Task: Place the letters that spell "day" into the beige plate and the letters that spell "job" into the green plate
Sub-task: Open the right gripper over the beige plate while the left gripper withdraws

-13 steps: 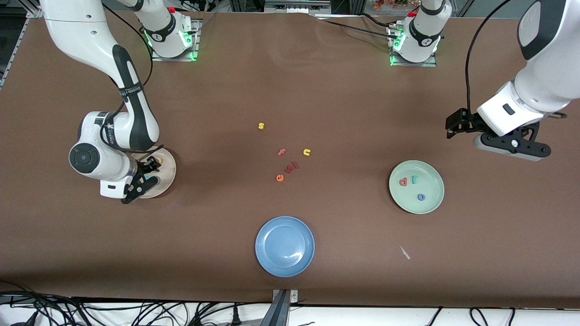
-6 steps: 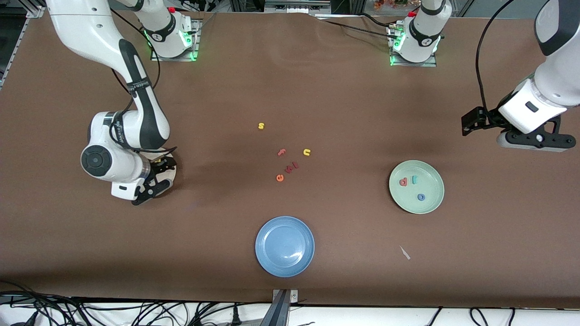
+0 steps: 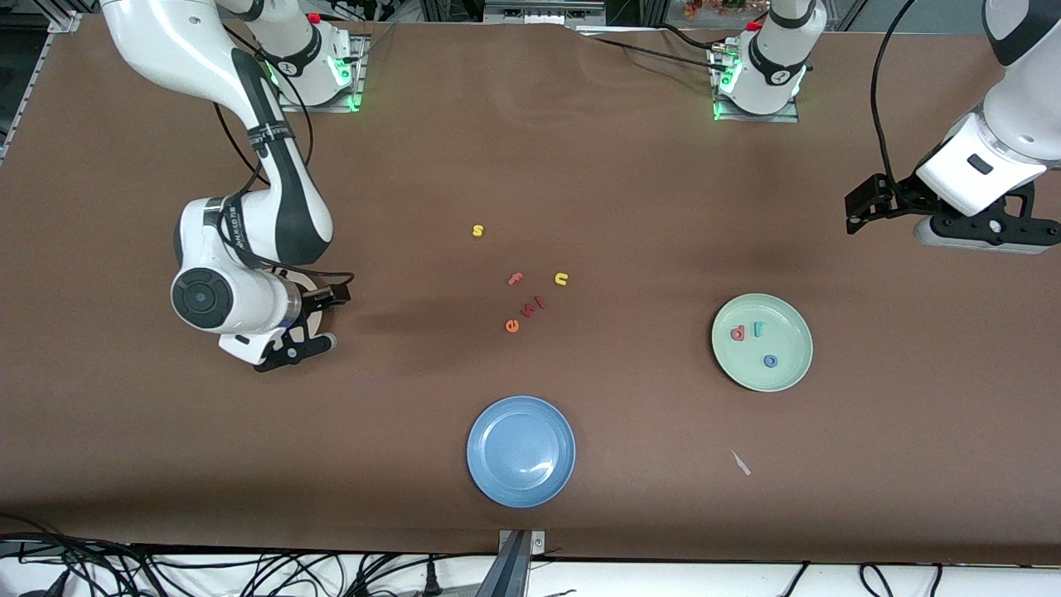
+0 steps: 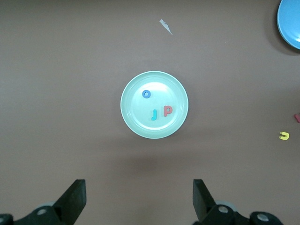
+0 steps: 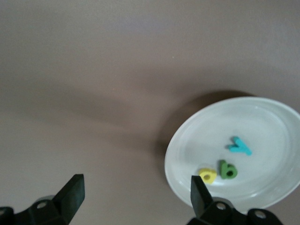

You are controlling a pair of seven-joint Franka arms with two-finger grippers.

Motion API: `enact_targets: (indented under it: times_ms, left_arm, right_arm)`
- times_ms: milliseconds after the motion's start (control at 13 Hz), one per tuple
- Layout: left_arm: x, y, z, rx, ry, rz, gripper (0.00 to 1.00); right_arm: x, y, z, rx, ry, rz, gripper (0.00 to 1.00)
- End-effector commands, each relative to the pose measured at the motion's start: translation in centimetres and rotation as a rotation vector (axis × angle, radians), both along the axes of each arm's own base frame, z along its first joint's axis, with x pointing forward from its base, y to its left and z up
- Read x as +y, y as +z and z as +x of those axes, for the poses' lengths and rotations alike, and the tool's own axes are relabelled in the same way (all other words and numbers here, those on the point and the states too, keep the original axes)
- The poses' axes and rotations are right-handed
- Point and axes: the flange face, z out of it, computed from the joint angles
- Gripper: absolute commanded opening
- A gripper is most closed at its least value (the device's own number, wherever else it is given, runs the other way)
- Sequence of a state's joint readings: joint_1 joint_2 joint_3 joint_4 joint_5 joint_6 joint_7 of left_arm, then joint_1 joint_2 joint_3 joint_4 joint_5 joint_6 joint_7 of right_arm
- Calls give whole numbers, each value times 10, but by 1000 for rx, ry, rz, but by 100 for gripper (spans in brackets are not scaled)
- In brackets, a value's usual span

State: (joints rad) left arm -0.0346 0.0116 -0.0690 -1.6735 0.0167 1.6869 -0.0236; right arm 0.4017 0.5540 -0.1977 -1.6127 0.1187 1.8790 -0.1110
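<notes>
The green plate (image 3: 762, 377) holds the pinkish-red b (image 3: 738, 334), teal j (image 3: 758, 329) and blue o (image 3: 770, 361). My left gripper (image 3: 982, 235) hangs open over bare table near the left arm's end, and its wrist view looks down on that green plate (image 4: 136, 117) with o (image 4: 146, 94), j (image 4: 153, 114) and b (image 4: 167, 111). The beige plate (image 3: 310, 300) is mostly hidden under my right arm. My right gripper (image 3: 294, 348) is open and empty above its edge. The right wrist view shows the beige plate (image 5: 262, 122) holding the teal y (image 5: 240, 146), green d (image 5: 228, 169) and yellow a (image 5: 208, 176).
A blue plate (image 3: 520, 450) lies near the front edge, mid-table. Loose letters sit mid-table: yellow s (image 3: 477, 230), yellow u (image 3: 561, 279), pink f (image 3: 515, 279), orange e (image 3: 511, 326) and two red ones (image 3: 533, 307). A small white scrap (image 3: 740, 463) lies nearer the camera than the green plate.
My right arm has drawn back from over the beige plate toward mid-table, its jaws widening, with the teal y left in the plate. My left arm has moved farther toward its end of the table.
</notes>
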Motion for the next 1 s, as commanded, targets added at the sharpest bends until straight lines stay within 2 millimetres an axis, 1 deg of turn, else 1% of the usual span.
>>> enact_targets:
  times_ms: [0, 77, 154, 232, 386, 463, 540, 618, 772, 926]
  left_arm:
    - [1, 2, -12, 23, 8, -9, 100]
    - [5, 1, -13, 29, 10, -8, 100]
    - [9, 2, -13, 29, 19, -8, 100]
    - [13, 1, -12, 31, 27, -10, 100]
    - [13, 3, -11, 27, 33, -11, 100]
    - [16, 3, -11, 37, 31, -10, 100]
    - [16, 3, -11, 43, 32, -10, 100]
    - [15, 4, -12, 43, 30, -9, 100]
    - [14, 4, -11, 40, 28, -10, 100]
    - [15, 5, -12, 43, 27, -10, 100]
  right_arm:
    - [7, 31, 2, 43, -78, -14, 100]
    - [7, 48, 3, 55, -76, -15, 100]
    - [8, 59, -1, 81, -69, -23, 100]
    - [5, 84, -6, 75, -69, -20, 100]
    - [-5, 121, -14, 67, -103, -22, 100]
    - [-13, 137, -18, 57, -80, -56, 100]
    - [-11, 156, -23, 29, -36, -71, 100]
    - [-3, 174, -29, 7, -11, -61, 100]
    - [-8, 211, -38, -59, 27, -99, 100]
    - [-31, 246, -44, -120, -12, -82, 100]
